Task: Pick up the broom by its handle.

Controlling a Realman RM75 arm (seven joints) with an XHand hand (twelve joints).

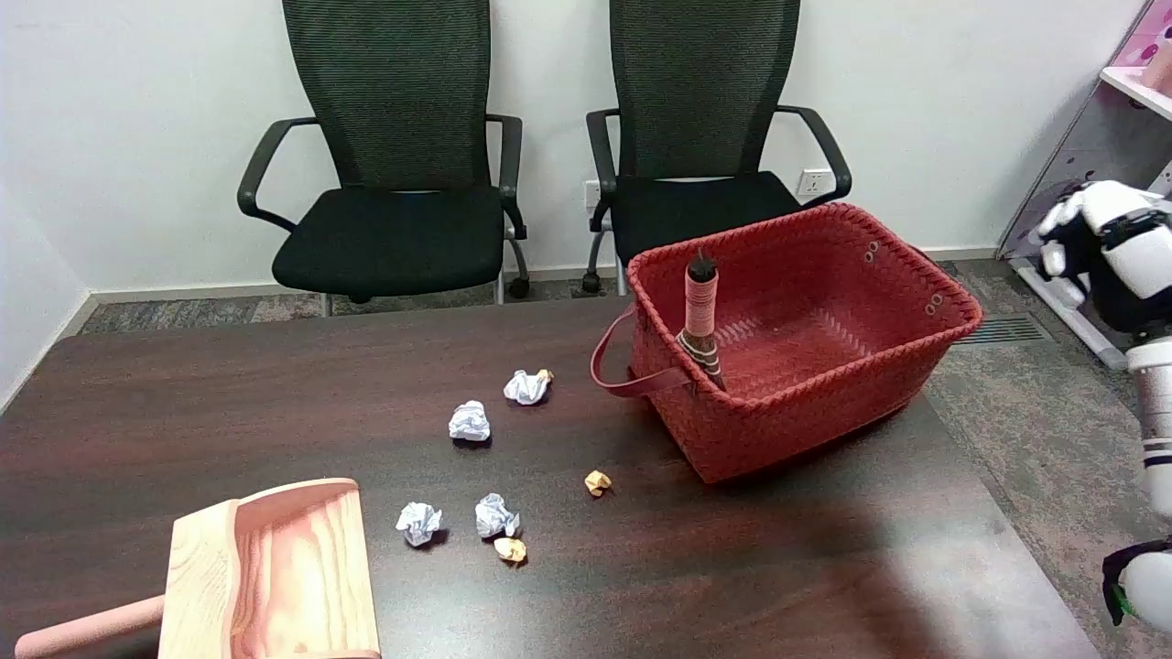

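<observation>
Our black-and-white right hand (1094, 247) hangs at three o'clock, grasping nothing, fingers loosely curled. Reaching carelessly, we risk toppling the pink-handled broom (701, 316) leaning inside the red woven basket (824, 403).

Right robot hand (1094, 240) raised — empty

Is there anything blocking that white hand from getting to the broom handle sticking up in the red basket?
Only the red basket itself: its right wall lies between the right hand and the broom handle, which stands above the rim, so coming over looks open.
</observation>
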